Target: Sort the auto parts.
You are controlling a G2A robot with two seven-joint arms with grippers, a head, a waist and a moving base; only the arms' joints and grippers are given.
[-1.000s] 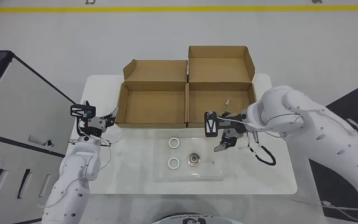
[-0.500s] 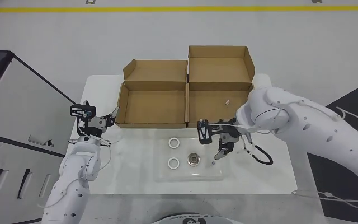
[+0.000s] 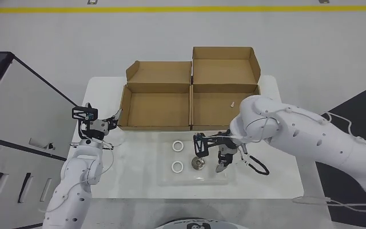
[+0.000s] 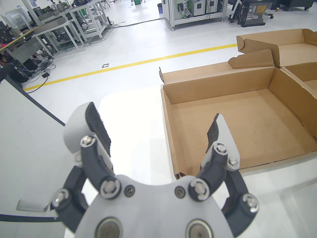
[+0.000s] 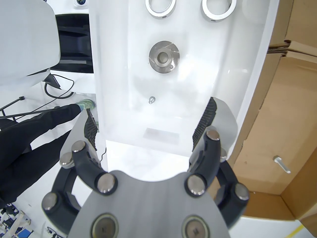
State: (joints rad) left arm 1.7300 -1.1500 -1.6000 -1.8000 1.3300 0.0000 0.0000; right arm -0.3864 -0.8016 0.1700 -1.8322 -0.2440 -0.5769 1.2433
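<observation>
My right claw (image 5: 151,110) hangs wide open, empty, over the clear tray (image 5: 118,50), the small nut (image 5: 151,99) just off its fingertips. I've got my left claw (image 4: 154,112) wide open and empty too, beside the left box (image 4: 235,125).

Top view down on the table (image 3: 143,143) — wrist views low, close, cardboard boxes (image 3: 160,109) common to all.

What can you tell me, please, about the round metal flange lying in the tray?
The round metal flange is a grey, steel-looking disc with a raised central hub, a bore through its middle and one small hole near the rim; a thin dark line crosses its face. It lies flat on the floor of the white tray, apart from the two rings and the small fastener. Only the tray touches it.
</observation>
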